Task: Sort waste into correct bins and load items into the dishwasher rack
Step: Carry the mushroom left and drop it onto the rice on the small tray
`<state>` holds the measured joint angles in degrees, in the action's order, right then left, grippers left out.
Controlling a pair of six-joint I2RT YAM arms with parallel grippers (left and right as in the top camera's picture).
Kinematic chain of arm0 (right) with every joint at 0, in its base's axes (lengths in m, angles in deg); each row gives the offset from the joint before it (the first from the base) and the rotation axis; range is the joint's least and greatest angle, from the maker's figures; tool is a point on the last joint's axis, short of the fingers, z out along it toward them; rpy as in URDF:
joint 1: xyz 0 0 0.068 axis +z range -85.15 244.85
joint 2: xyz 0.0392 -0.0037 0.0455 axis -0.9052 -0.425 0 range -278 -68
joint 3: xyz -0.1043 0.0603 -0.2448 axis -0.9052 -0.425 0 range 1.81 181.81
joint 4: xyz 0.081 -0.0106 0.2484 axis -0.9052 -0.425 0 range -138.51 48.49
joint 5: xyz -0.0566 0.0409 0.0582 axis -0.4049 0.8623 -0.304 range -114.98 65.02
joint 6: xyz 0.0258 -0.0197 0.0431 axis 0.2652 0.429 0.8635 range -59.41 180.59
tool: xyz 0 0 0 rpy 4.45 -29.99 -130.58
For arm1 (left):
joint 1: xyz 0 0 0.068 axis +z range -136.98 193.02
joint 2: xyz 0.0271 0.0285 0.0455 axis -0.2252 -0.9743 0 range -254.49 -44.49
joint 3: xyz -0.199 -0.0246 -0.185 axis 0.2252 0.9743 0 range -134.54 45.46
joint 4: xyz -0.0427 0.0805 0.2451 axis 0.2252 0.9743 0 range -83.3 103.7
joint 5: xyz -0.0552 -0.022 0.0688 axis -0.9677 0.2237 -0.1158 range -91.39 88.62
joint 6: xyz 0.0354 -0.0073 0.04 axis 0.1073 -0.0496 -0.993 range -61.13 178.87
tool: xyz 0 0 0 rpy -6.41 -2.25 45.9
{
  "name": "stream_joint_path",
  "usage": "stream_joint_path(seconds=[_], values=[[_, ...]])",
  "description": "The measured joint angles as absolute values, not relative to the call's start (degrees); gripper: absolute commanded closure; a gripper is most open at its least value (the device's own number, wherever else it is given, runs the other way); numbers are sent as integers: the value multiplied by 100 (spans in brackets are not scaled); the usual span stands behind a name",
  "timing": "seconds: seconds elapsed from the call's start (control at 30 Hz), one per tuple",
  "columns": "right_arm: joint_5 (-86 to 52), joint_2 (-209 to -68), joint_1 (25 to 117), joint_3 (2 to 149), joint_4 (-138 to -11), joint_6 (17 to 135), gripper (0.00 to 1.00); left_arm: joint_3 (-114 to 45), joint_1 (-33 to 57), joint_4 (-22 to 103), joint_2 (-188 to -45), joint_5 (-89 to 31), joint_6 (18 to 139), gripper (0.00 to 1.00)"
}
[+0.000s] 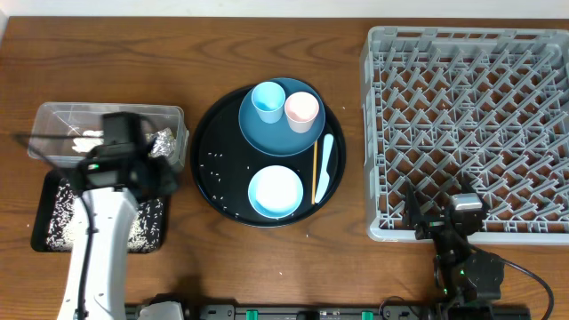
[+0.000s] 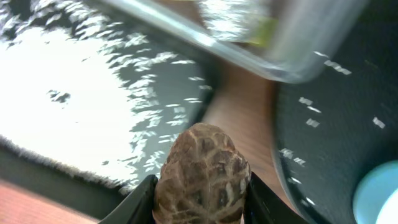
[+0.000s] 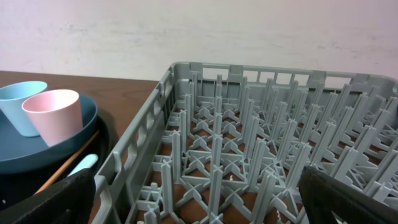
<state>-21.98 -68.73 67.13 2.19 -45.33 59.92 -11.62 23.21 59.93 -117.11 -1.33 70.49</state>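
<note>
Wooden table (image 1: 204, 36), left pincer (image 2: 200, 204) clamped on the brown food lump (image 2: 202, 165), shallow black tray (image 2: 56, 177) just ahead of it. Lump looks light and crumbly, so hold its middle gently. Right pincer (image 3: 199, 199) is spread, empty.

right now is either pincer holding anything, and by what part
The left pincer grips the brown lumpy food piece by its two opposite sides, and most of the lump sticks out past the fingers. The right pincer is open and holds nothing.
</note>
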Motion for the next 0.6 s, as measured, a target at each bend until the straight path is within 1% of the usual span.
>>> stream_joint_path(seconds=[0.17, 0.33, 0.47, 0.6], values=[[-2198, -6873, 6713, 219, -4535, 5992, 1, -1162, 3519, 6037, -11713, -96, 7266, 74], [-2198, -6873, 6713, 219, -4535, 5992, 1, -1162, 4468, 5917, -11713, -96, 7547, 74], [-2198, -6873, 6713, 219, -4535, 5992, 1, -1162, 5043, 5814, -11731, -96, 7751, 74], [-2198, -6873, 6713, 219, -4535, 5992, 1, -1162, 5320, 5722, -11853, -96, 7849, 74]])
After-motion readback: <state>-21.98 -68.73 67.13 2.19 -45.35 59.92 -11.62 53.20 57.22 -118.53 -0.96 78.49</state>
